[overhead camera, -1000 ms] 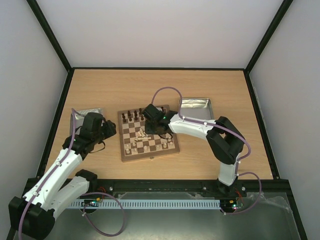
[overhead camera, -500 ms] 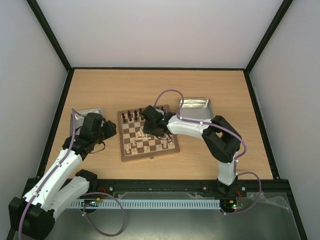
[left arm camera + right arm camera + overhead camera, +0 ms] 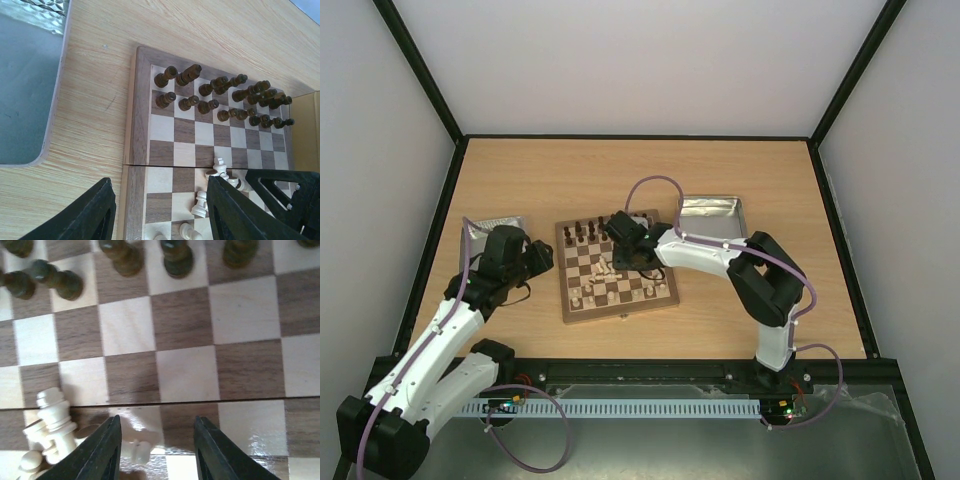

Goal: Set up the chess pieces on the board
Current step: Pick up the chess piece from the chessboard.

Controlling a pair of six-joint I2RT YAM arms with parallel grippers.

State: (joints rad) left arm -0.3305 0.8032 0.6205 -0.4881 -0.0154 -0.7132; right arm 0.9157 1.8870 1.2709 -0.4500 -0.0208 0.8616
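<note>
The board (image 3: 617,304) lies mid-table, dark chessmen (image 3: 582,233) in its far rows. Pale chess pieces (image 3: 604,272) lie heaped near its middle, a few more (image 3: 582,298) stand in the near rows. My right gripper (image 3: 628,262) is open low over the board's centre, beside the heap; in the right wrist view its jaws (image 3: 157,450) straddle bare squares, a toppled pale piece (image 3: 136,447) next to the left finger. My left gripper (image 3: 542,258) is open and empty at the board's left rim (image 3: 131,150); the left wrist view shows the pale heap (image 3: 220,172) behind the right finger.
A metal tin (image 3: 485,232) sits left of the board, partly under my left arm. Another tin (image 3: 712,217) sits right of the board behind my right arm. Black frame rails edge the table.
My right gripper has shifted slightly left over the board's middle. The left arm has barely moved.
</note>
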